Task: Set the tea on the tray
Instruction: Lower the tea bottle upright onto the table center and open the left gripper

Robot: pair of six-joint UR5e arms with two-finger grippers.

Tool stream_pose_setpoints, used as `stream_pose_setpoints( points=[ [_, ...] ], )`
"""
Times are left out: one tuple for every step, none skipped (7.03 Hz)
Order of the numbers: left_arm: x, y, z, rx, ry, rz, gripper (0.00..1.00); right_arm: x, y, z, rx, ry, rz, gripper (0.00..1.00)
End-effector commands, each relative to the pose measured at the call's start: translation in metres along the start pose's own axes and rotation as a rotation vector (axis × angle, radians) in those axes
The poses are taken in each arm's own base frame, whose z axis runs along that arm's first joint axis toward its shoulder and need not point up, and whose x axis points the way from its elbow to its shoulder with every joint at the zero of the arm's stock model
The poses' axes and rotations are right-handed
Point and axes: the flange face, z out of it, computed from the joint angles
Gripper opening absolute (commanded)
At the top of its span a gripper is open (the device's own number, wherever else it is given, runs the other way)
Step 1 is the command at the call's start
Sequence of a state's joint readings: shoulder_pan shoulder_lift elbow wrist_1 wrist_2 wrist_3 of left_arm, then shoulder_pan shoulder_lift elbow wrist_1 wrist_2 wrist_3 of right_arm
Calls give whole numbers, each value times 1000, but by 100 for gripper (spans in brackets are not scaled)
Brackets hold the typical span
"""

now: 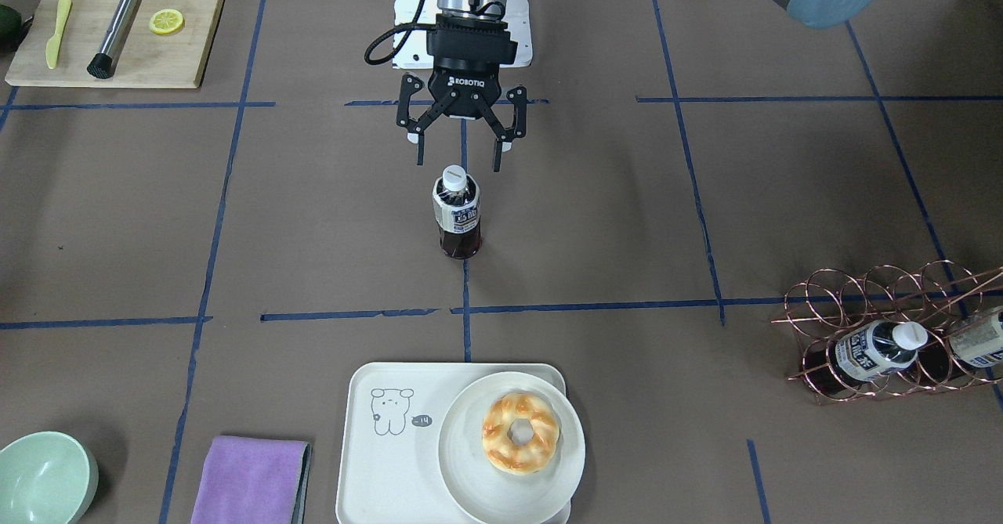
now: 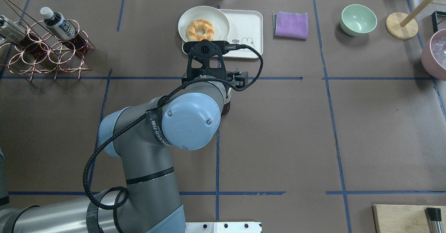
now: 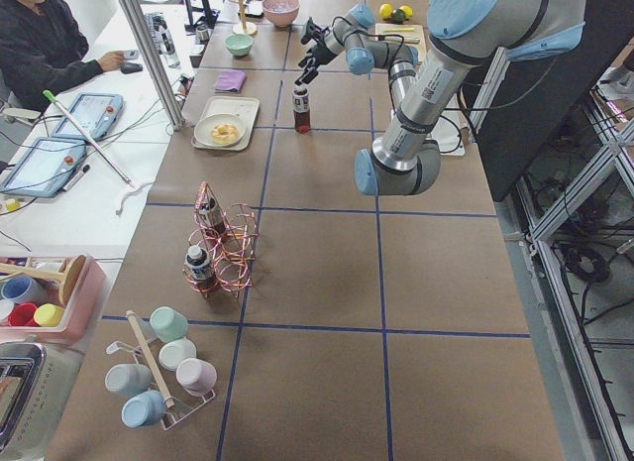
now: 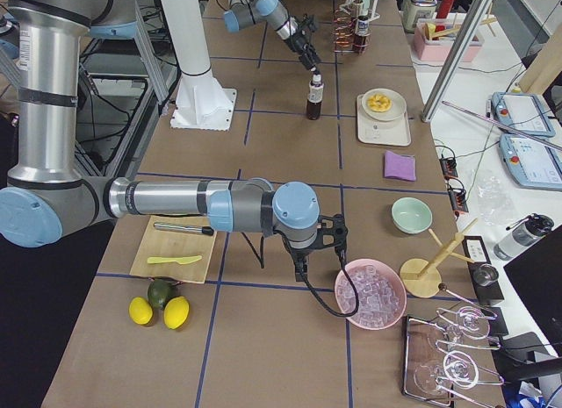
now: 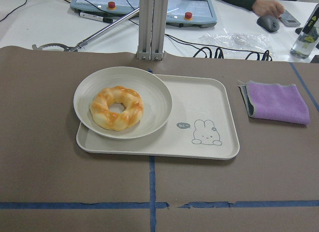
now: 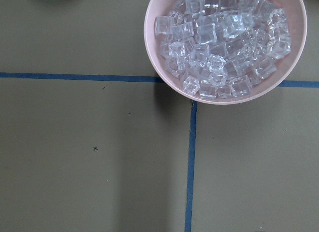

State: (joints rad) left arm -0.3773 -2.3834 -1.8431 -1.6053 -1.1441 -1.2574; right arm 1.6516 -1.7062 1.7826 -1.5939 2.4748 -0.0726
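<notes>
The tea [image 1: 456, 212], a small clear bottle of dark liquid with a white cap, stands upright on the brown table mid-way across. My left gripper [image 1: 458, 164] is open and empty, its fingertips just above and on either side of the cap. The tray [image 1: 376, 461], cream-white with a line-drawn bear, lies at the table edge beyond the bottle and also shows in the left wrist view [image 5: 199, 102]. A round white plate [image 1: 462, 449] with a doughnut [image 1: 520, 432] fills half of it. My right gripper [image 4: 316, 246] hangs by a pink bowl of ice; it is open.
A copper wire rack [image 1: 885, 336] with two more bottles stands on my left side. A purple cloth [image 1: 251, 481] and a green bowl [image 1: 39, 477] lie beside the tray. A wooden cutting board [image 1: 117, 34] and the pink ice bowl [image 6: 224, 42] are on my right.
</notes>
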Motion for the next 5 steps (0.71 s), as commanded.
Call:
stream_pose_setpoints(
  points=[
    [-18, -40, -16, -48, 43, -15, 100, -25, -8, -14, 30, -1, -51, 100],
    [-56, -59, -15, -122, 42, -27, 100, -64, -15, -23, 44, -1, -77, 100],
    [-109, -66, -20, -162, 11, -13, 100, -111, -36, -35, 68, -8, -58, 100],
    [-135, -71, -35, -174, -13, 101, 100, -145, -40, -35, 69, -9, -79, 100],
    [-167, -61, -43, -219, -99, 135, 100, -169, -50, -38, 85, 23, -127, 100]
  ],
)
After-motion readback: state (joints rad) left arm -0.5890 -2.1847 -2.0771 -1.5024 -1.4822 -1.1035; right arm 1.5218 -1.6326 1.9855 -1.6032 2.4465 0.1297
